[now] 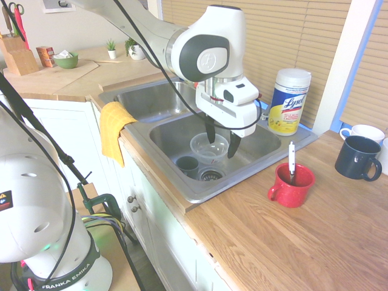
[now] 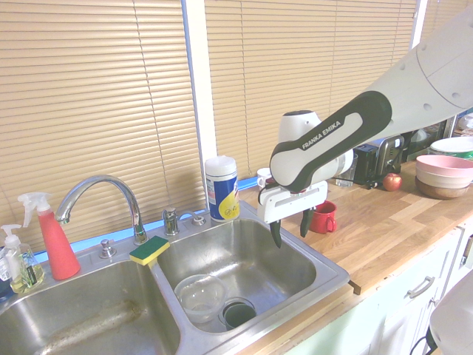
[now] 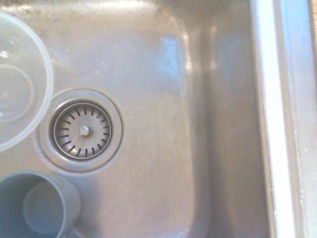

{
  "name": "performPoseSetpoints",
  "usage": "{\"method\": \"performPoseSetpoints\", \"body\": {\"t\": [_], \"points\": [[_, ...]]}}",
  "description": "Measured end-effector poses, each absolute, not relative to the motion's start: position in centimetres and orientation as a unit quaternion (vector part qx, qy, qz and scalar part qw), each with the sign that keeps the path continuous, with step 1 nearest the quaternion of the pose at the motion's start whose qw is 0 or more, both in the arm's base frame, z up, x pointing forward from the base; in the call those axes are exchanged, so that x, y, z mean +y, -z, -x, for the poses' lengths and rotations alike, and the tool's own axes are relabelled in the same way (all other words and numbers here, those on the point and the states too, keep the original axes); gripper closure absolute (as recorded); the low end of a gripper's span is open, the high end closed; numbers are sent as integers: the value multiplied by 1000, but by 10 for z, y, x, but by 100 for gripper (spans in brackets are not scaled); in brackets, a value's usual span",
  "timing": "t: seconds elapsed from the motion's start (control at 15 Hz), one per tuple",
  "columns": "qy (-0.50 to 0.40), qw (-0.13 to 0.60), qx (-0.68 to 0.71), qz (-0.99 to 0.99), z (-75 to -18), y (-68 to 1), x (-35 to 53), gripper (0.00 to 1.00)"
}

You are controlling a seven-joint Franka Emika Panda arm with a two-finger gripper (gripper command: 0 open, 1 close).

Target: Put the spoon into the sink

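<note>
A: Where did we find the spoon (image 1: 291, 159)?

B: We saw it standing upright in the red mug (image 1: 291, 185), handle up, on the wooden counter (image 1: 291, 242) just right of the sink (image 1: 182, 182) in the first exterior view. It was not in the basin.

A: And the gripper (image 1: 221, 147)?

B: We saw it hanging over the right-hand basin, pointing straight down, its two dark fingers (image 1: 210, 131) spread apart with nothing between them (both exterior views showed the gap). It stood well apart from the spoon.

A: What lay in that basin?

B: We counted a clear plastic bowl (image 1: 209, 147), a small grey cup (image 1: 187, 165) near it, and the round drain strainer (image 3: 82, 130); in the wrist view the bowl and the cup each sat just beside the strainer.

A: Anything else around?

B: We noted a Lysol canister (image 1: 289, 100) at the far right corner of the sink, a yellow cloth (image 1: 114, 128) draped over the sink's near left edge, a dark blue mug (image 1: 358, 157) further right on the counter, and a yellow-green sponge (image 2: 149, 250) on the divider near the faucet (image 2: 100, 196).
</note>
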State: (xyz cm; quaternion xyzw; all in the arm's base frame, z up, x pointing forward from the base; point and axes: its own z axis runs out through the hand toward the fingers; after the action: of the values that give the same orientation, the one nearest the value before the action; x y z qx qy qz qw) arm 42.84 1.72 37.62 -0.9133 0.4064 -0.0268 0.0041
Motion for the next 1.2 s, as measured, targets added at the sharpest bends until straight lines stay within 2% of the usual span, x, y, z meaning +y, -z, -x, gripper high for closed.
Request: {"method": "performPoseSetpoints", "body": {"t": [0.33, 0.6, 0.93, 1.2], "points": [[67, 18, 405, 912, -437, -384, 16, 0], [176, 41, 377, 909, -441, -401, 15, 0], [316, 76, 333, 885, -408, -412, 0, 0], [416, 104, 321, 844, -416, -436, -26, 0]]}}
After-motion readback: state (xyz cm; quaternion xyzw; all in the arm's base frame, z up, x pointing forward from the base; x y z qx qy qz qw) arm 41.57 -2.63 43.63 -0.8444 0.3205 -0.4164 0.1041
